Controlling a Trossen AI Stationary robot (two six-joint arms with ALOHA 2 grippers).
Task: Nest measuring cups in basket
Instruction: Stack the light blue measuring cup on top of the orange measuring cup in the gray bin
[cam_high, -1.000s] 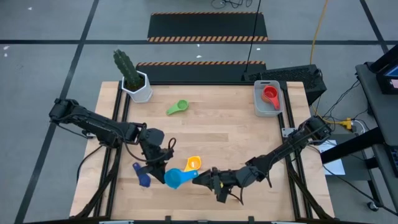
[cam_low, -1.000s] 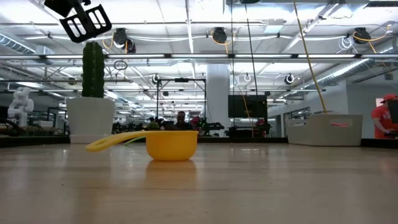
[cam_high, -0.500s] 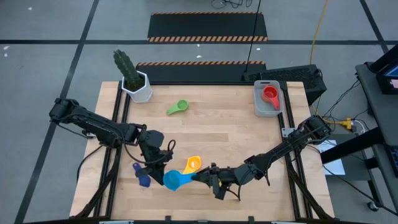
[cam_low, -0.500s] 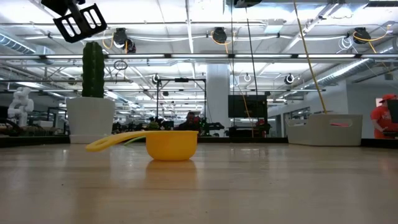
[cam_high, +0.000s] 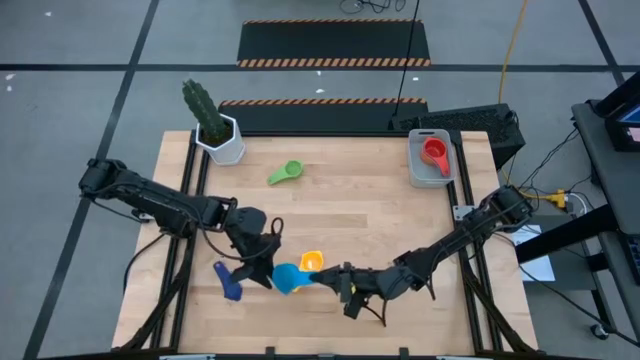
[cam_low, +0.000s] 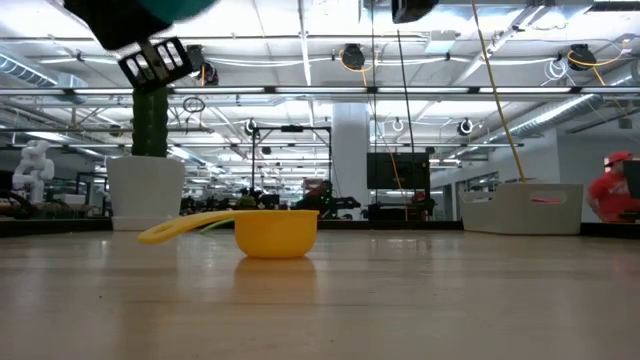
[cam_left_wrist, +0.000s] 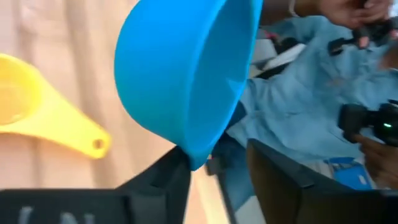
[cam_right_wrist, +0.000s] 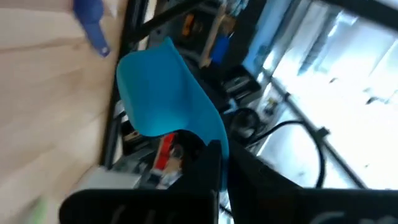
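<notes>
Progress is slight. One red cup (cam_high: 434, 152) lies in the basket (cam_high: 417, 170) at the worktop's (cam_high: 380, 220) far right corner. The green cup (cam_high: 285, 173), orange cup (cam_high: 311, 262) and dark blue cup (cam_high: 229, 283) lie loose on the worktop, well apart from the basket. The right gripper (cam_high: 327, 279) has its fingers closed on the light blue cup's (cam_high: 289, 277) handle, near the front edge. The left gripper (cam_high: 262, 272), beside that cup, has fingers parted. Nesting is not begun.
</notes>
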